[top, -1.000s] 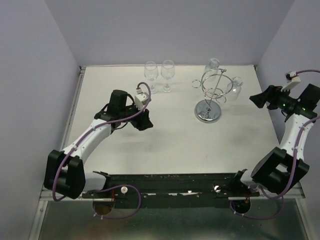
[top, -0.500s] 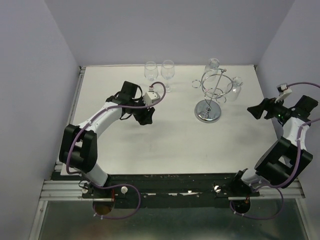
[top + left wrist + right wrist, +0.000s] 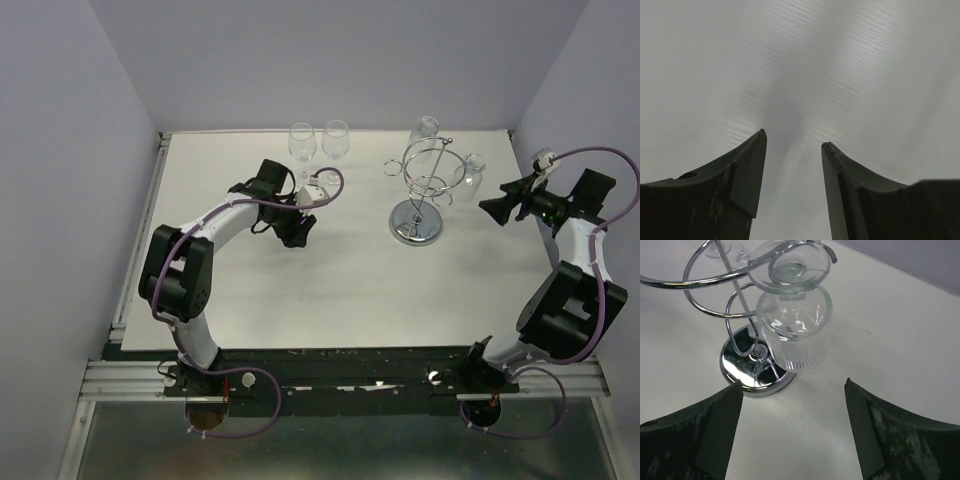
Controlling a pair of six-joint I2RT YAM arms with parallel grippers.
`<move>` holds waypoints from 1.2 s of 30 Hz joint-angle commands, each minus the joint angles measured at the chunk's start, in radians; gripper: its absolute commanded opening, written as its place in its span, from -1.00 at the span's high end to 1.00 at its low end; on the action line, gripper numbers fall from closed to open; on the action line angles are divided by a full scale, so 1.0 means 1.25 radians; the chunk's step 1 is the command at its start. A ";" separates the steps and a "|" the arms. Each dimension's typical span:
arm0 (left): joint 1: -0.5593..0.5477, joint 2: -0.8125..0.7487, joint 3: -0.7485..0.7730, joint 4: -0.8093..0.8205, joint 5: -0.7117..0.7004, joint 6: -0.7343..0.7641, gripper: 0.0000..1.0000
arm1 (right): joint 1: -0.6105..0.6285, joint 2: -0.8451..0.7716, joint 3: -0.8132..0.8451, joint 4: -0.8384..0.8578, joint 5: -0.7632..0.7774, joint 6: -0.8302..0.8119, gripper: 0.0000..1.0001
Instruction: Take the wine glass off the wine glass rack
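Note:
The chrome wine glass rack (image 3: 422,190) stands at the back right of the table, with a round disc base (image 3: 752,367). A clear wine glass (image 3: 794,335) hangs upside down from a loop on its right side; it also shows in the top view (image 3: 470,177). Another glass (image 3: 424,130) hangs at the rack's far side. My right gripper (image 3: 492,208) is open, just right of the hanging glass and pointing at it; in the right wrist view (image 3: 792,390) the glass sits ahead of the jaws. My left gripper (image 3: 298,232) is open and empty over bare table.
Two wine glasses (image 3: 302,146) (image 3: 335,143) stand upright at the back of the table, just behind my left arm. The purple side walls stand close to both arms. The table's back edge lies right behind the rack.
My right gripper has moved slightly left and down, closing in on the hanging glass. My left arm has moved back toward the two standing glasses.

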 commanded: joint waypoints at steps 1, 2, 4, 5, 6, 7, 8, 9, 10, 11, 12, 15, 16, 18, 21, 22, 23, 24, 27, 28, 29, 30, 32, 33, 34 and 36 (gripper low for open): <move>-0.005 0.034 0.070 -0.029 -0.014 0.032 -0.23 | 0.036 0.031 0.038 -0.018 -0.032 -0.061 -0.80; -0.005 0.042 0.078 -0.033 -0.015 0.030 -0.23 | 0.037 0.041 0.046 -0.022 -0.037 -0.064 -0.80; -0.005 0.052 0.094 -0.035 -0.020 0.029 -0.23 | 0.038 0.062 0.065 -0.035 -0.053 -0.080 -0.80; -0.004 0.058 0.099 -0.037 -0.023 0.029 -0.23 | 0.041 0.077 0.082 -0.055 -0.063 -0.099 -0.80; -0.005 0.061 0.107 -0.040 -0.023 0.031 -0.23 | 0.045 0.096 0.107 -0.087 -0.071 -0.124 -0.81; -0.005 0.065 0.114 -0.049 -0.024 0.037 -0.23 | 0.049 0.114 0.131 -0.123 -0.068 -0.149 -0.80; -0.005 0.068 0.124 -0.056 -0.025 0.042 -0.22 | 0.054 0.135 0.160 -0.149 -0.069 -0.172 -0.80; -0.005 0.071 0.130 -0.066 -0.026 0.043 -0.23 | 0.058 0.154 0.179 -0.168 -0.068 -0.183 -0.79; -0.005 0.072 0.136 -0.072 -0.030 0.046 -0.23 | 0.060 0.166 0.198 -0.173 -0.069 -0.187 -0.80; -0.005 0.072 0.141 -0.078 -0.033 0.049 -0.23 | 0.064 0.179 0.213 -0.172 -0.069 -0.191 -0.80; -0.005 0.074 0.143 -0.087 -0.033 0.055 -0.24 | 0.069 0.188 0.225 -0.173 -0.068 -0.194 -0.80; -0.005 0.081 0.156 -0.110 -0.030 0.068 -0.23 | 0.091 0.214 0.267 -0.218 -0.066 -0.251 -0.80; -0.005 0.084 0.161 -0.114 -0.029 0.069 -0.23 | 0.102 0.224 0.286 -0.252 -0.064 -0.285 -0.80; -0.004 0.092 0.172 -0.119 -0.029 0.069 -0.23 | 0.119 0.237 0.307 -0.305 -0.064 -0.334 -0.80; -0.005 0.101 0.185 -0.120 -0.025 0.064 -0.23 | 0.140 0.245 0.308 -0.325 -0.059 -0.359 -0.80; -0.005 0.105 0.192 -0.122 -0.026 0.063 -0.23 | 0.145 0.248 0.307 -0.324 -0.057 -0.361 -0.79; -0.005 0.109 0.197 -0.122 -0.026 0.060 -0.23 | 0.149 0.253 0.307 -0.324 -0.055 -0.361 -0.79; -0.005 0.111 0.201 -0.122 -0.026 0.059 -0.23 | 0.152 0.258 0.310 -0.324 -0.057 -0.360 -0.80; -0.005 0.114 0.207 -0.124 -0.025 0.057 -0.23 | 0.162 0.274 0.318 -0.320 -0.055 -0.361 -0.79; -0.005 0.113 0.207 -0.125 -0.025 0.057 -0.23 | 0.163 0.278 0.323 -0.319 -0.052 -0.361 -0.78; -0.005 0.113 0.207 -0.125 -0.025 0.057 -0.23 | 0.165 0.283 0.327 -0.316 -0.052 -0.361 -0.78; -0.005 0.111 0.207 -0.126 -0.026 0.057 -0.23 | 0.166 0.284 0.330 -0.315 -0.051 -0.361 -0.78; -0.005 0.109 0.205 -0.126 -0.026 0.057 -0.23 | 0.166 0.287 0.334 -0.311 -0.049 -0.359 -0.77; -0.005 0.109 0.204 -0.126 -0.026 0.056 -0.23 | 0.165 0.290 0.337 -0.310 -0.049 -0.359 -0.77; -0.005 0.109 0.201 -0.123 -0.024 0.054 -0.24 | 0.166 0.289 0.337 -0.310 -0.049 -0.359 -0.76; -0.005 0.106 0.197 -0.118 -0.024 0.049 -0.23 | 0.167 0.289 0.334 -0.309 -0.051 -0.359 -0.75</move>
